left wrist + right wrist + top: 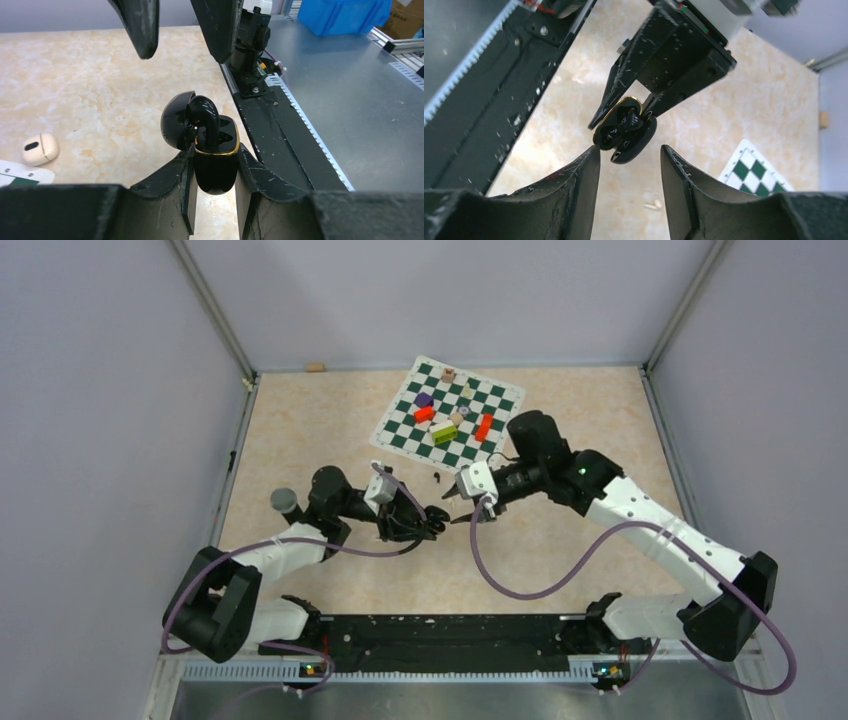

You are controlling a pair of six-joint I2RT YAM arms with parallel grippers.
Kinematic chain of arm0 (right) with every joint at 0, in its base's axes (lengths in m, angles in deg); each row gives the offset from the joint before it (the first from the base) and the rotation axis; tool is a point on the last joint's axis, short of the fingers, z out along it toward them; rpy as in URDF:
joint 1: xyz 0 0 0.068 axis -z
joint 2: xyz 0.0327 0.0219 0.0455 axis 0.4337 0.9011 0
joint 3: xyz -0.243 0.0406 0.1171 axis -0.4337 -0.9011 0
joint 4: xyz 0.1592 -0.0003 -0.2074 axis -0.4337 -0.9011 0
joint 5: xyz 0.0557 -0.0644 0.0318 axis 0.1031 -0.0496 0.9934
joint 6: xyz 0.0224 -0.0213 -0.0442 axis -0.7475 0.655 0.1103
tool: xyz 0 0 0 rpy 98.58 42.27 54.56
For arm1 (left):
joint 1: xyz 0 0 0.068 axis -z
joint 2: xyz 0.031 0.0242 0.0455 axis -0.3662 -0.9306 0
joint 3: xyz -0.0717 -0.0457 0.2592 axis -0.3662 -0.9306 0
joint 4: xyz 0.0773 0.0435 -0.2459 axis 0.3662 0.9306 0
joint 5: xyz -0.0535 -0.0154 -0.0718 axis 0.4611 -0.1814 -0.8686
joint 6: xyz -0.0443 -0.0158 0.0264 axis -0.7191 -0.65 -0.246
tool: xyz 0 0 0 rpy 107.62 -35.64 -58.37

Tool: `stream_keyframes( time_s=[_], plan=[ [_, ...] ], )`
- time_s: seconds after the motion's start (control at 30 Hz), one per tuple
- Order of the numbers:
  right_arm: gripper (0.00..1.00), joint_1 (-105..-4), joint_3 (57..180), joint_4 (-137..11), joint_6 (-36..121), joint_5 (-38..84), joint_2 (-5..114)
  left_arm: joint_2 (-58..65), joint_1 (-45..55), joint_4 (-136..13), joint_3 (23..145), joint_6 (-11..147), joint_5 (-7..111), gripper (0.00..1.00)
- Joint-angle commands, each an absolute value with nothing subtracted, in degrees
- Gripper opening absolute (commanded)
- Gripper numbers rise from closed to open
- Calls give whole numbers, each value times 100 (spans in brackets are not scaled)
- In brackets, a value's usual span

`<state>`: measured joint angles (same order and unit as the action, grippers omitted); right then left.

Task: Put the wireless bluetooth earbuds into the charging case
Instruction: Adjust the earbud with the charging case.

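Note:
My left gripper (216, 152) is shut on the glossy black charging case (215, 172) and holds it above the table. The case has a gold rim, and its lid (175, 120) is open. One black earbud (205, 115) stands up out of the case, not seated flat. My right gripper (630, 160) is open and empty, its fingertips just short of the case (626, 142). In the top view the two grippers meet at the table's middle, left (425, 523) and right (458, 512). A tiny dark piece (437, 478), seemingly the other earbud, lies on the table just beyond them.
A green and white chessboard (400, 425) with coloured blocks lies at the back centre. A cream pod (40, 148) lies on the table near the board's edge. A grey knob (283, 500) stands by the left arm. The black base rail (280, 135) runs beside the case.

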<state>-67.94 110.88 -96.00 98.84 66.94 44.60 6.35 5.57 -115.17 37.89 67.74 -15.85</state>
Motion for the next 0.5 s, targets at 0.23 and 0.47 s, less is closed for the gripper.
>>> stream_keyframes(
  time_s=[0.23,0.47],
  plan=[
    [46,-7269,11912,-11062,12895,6310,4816,659,539,-8678,4545,8684,-2246,0],
    [40,-7535,11958,-11120,13048,6105,5050,575,547,-5305,5320,11549,-2452,0]
  ],
)
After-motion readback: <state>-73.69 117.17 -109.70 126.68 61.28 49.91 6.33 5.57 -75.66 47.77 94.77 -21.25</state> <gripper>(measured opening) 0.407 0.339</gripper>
